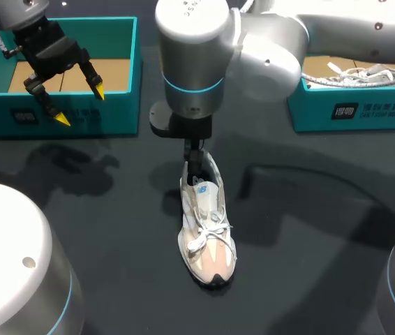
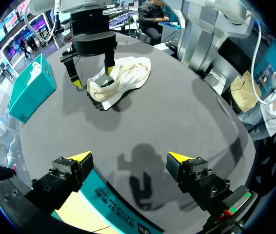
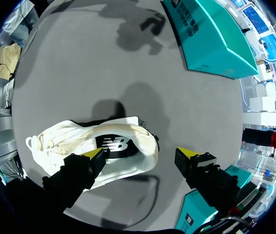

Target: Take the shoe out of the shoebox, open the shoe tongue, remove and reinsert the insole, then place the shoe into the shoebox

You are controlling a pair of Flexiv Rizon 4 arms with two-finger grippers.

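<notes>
The shoe (image 1: 204,209) stands on its sole on the dark, matte table (image 1: 309,230), outside either box, toe pointing away from the boxes. Its upper is soft off-white mesh with a peach toe panel, white laces (image 1: 211,230) loosely tied, a dark sole edge at the toe and a dark insole (image 3: 113,145) visible in the opening. Your right hand (image 3: 142,153) is spread wide at the heel, one yellow tip inside the collar and the other outside, clear of the shoe. Your left hand (image 2: 128,157) hangs wide open and empty above the open teal cardboard shoebox (image 1: 114,115), which has a tan floor.
</notes>
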